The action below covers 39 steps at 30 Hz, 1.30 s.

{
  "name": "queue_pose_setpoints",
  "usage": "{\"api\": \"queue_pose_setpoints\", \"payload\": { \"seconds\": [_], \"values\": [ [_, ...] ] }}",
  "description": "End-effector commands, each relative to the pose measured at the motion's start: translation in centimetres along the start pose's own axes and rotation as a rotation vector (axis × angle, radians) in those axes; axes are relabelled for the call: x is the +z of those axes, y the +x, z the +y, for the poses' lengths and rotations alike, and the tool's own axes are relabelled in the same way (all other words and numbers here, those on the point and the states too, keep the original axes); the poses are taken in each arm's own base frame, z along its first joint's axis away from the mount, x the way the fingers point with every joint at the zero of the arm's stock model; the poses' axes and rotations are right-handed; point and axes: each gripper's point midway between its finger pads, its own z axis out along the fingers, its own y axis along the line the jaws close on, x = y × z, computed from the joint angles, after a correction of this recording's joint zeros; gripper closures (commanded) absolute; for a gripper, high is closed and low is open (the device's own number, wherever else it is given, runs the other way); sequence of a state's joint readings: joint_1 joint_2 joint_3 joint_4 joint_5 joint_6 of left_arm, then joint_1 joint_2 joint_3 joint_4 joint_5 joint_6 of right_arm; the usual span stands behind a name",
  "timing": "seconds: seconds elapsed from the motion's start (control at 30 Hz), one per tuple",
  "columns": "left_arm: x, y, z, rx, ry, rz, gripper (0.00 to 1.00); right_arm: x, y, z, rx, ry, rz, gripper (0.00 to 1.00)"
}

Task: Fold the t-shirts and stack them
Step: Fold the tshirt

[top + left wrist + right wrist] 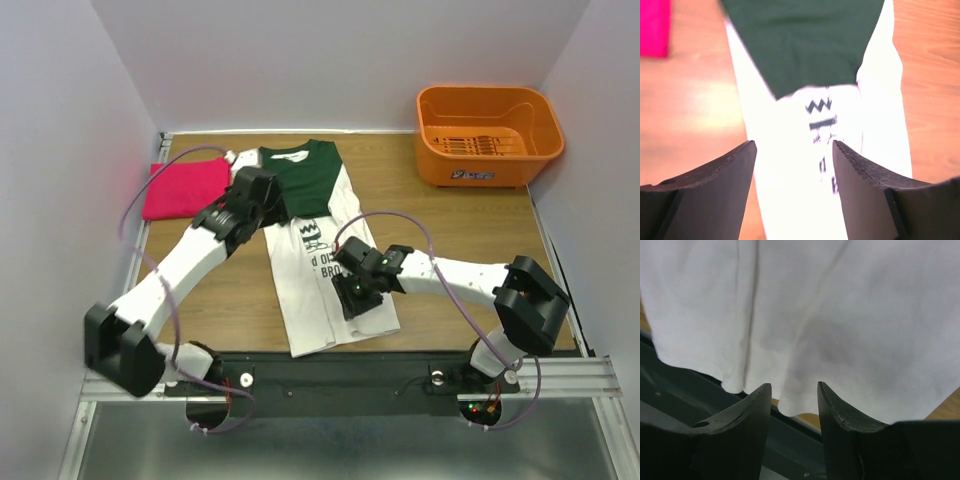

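Right gripper [794,386] is hovering half-open and empty over the near hem of the white tee [312,320] mid-table. It's looking light and floppy, so I'd be pinching the hem corners. Left gripper [792,145] is hanging wide open above the print, and the pink tee [185,188] is sitting folded far-left.

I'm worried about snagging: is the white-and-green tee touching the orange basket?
Apart. The top view shows bare wooden table between the white-and-green tee and the orange basket.
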<state>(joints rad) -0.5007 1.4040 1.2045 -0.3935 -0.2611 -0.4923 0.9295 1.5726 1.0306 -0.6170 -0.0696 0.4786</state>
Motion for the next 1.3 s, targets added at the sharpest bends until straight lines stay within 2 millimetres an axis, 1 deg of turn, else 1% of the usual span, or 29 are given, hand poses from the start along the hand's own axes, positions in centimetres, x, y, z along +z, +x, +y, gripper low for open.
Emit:
{"api": "queue_pose_setpoints", "payload": {
  "seconds": [0.0,0.03,0.07,0.1,0.13,0.2,0.3,0.37,0.4,0.47,0.5,0.53,0.6,0.67,0.77,0.83,0.9,0.93,1.0,1.03,1.1,1.13,1.2,1.23,1.27],
  "values": [
    [-2.8,4.2,5.0,-0.063,-0.094,0.03,0.26,-0.4,2.2,0.8,0.028,0.029,0.022,0.52],
    [-3.5,4.4,5.5,-0.078,-0.093,0.011,0.26,-0.4,2.3,1.1,0.023,0.03,0.022,0.52],
    [-5.2,3.8,5.8,-0.105,-0.06,-0.042,0.26,-0.4,2.4,1.4,0.019,0.03,0.021,0.52],
    [-5.3,4.9,6.5,-0.111,-0.06,-0.039,0.26,-0.2,2.7,1.7,0.016,0.038,0.023,0.52],
    [-5.8,5.2,6.8,-0.118,-0.048,-0.052,0.25,-0.1,2.8,1.8,0.018,0.041,0.027,0.52],
    [-7.0,5.8,7.5,-0.135,-0.029,-0.079,0.25,0.4,3.0,0.8,0.024,0.101,0.022,0.52],
    [-7.8,6.6,8.3,-0.153,-0.02,-0.099,0.25,0.7,3.6,0.5,0.021,0.124,0.043,0.52],
    [-8.4,6.6,8.5,-0.166,-0.001,-0.126,0.25,1.0,4.0,0.5,0.018,0.131,0.057,0.55],
    [-8.4,6.7,8.6,-0.171,0.004,-0.135,0.25,1.1,4.3,0.6,0.011,0.134,0.063,0.57],
    [-8.3,7.3,8.9,-0.173,0.017,-0.156,0.25,1.2,4.7,0.7,0.003,0.142,0.068,0.69],
    [-8.5,6.8,8.9,-0.182,0.024,-0.175,0.25,1.1,4.8,0.9,-0.001,0.141,0.069,0.74],
    [-8.4,6.9,9.0,-0.184,0.027,-0.184,0.25,1.1,4.7,1.0,-0.001,0.141,0.065,0.82],
    [-8.5,6.7,9.0,-0.188,0.033,-0.206,0.25,0.8,4.8,1.6,-0.006,0.129,0.064,0.9],
    [-8.5,6.5,9.1,-0.195,0.033,-0.221,0.25,0.5,5.0,1.9,-0.01,0.119,0.071,0.93],
    [-8.4,6.8,8.7,-0.189,0.049,-0.204,0.25,-0.2,5.4,2.2,-0.018,0.12,0.082,0.95],
    [-8.1,7.3,8.5,-0.182,0.052,-0.171,0.25,-0.5,6.0,2.0,-0.021,0.121,0.097,0.95],
    [-7.8,8.2,7.8,-0.188,0.079,-0.115,0.25,-0.3,6.4,1.7,-0.021,0.125,0.107,0.95],
    [-7.8,9.2,6.9,-0.205,0.118,-0.062,0.25,-0.1,6.8,1.5,-0.021,0.131,0.122,0.94],
    [-7.5,10.7,5.9,-0.224,0.154,0.023,0.26,0.0,6.8,1.6,-0.018,0.131,0.126,0.92],
    [-7.7,12.2,4.9,-0.248,0.198,0.102,0.26,-0.2,6.7,1.8,-0.014,0.121,0.123,0.8],
    [-7.7,14.1,4.1,-0.263,0.227,0.186,0.26,-0.8,5.6,2.5,-0.011,0.103,0.086,0.67],
    [-7.9,15.1,3.7,-0.264,0.239,0.227,0.26,-1.4,4.7,2.6,-0.011,0.104,0.045,0.59],
    [-7.9,16.4,3.5,-0.282,0.222,0.27,0.26,-2.3,3.4,2.5,-0.006,0.119,-0.005,0.52],
    [-8.0,16.9,3.5,-0.278,0.211,0.29,0.26,-2.7,3.0,2.2,0.0,0.13,-0.023,0.48],
    [-8.2,17.9,3.4,-0.257,0.198,0.325,0.26,-2.9,2.4,1.4,0.01,0.155,-0.044,0.46]
  ]
}}
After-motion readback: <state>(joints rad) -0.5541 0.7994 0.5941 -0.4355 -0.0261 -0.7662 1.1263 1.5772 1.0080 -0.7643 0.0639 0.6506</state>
